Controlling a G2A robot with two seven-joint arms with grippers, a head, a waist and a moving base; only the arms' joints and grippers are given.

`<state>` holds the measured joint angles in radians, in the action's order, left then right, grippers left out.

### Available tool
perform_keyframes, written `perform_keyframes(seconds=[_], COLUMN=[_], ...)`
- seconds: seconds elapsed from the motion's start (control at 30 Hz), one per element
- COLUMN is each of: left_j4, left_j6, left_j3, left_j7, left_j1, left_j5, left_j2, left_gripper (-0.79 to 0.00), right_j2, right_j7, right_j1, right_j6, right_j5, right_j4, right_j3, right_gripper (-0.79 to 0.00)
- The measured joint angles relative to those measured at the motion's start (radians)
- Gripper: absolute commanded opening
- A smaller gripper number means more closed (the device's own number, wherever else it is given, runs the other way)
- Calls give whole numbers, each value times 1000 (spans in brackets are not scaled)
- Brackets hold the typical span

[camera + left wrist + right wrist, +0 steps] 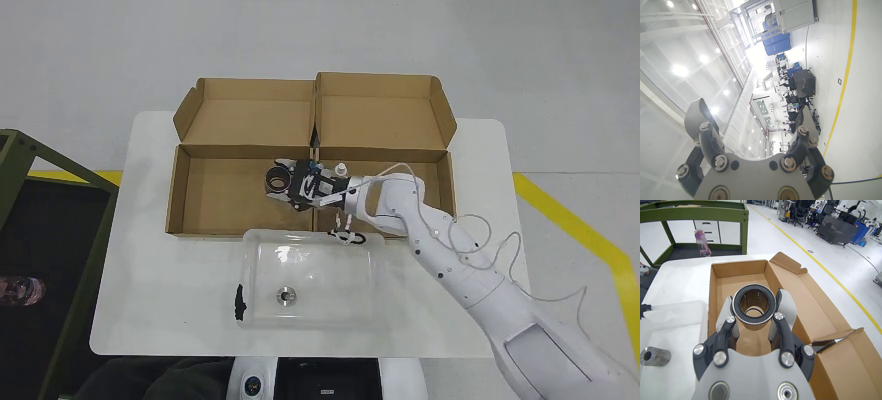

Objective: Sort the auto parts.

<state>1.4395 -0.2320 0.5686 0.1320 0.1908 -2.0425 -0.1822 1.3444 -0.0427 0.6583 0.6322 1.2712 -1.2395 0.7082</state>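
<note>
My right gripper (754, 309) is shut on a round metal bearing sleeve (754, 306) with a black rim, holding it over the left cardboard box (713, 291). From above, the same right gripper (285, 182) and bearing sleeve (276, 180) sit over the right end of that left cardboard box (200, 200). A small steel cylinder (656, 356) lies in the clear plastic tray (677, 309), also seen as the steel cylinder (287, 295) in the clear plastic tray (260, 250). My left gripper (753, 113) points out across the room, open, with nothing between its fingers.
A second cardboard box (440, 185) adjoins on the right, both with lids (380, 110) folded back. A small black part (239, 300) lies at the tray's left edge. A green metal cart (696, 211) with a pink bottle (703, 244) stands beyond the table's left side.
</note>
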Motion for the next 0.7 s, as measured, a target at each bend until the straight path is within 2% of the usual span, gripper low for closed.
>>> perform_keyframes(seconds=[0.33,0.7], left_j4=[0,0], left_j6=[0,0], left_j3=[0,0], left_j7=[0,0], left_j1=[0,0], left_j5=[0,0], left_j2=[0,0], left_gripper=[0,0], right_j2=[53,90], right_j7=[46,87], right_j1=[-87,-135], right_j6=[-4,-24], right_j5=[39,89], right_j4=[131,224], right_j3=[-71,-103], right_gripper=[-785,-785])
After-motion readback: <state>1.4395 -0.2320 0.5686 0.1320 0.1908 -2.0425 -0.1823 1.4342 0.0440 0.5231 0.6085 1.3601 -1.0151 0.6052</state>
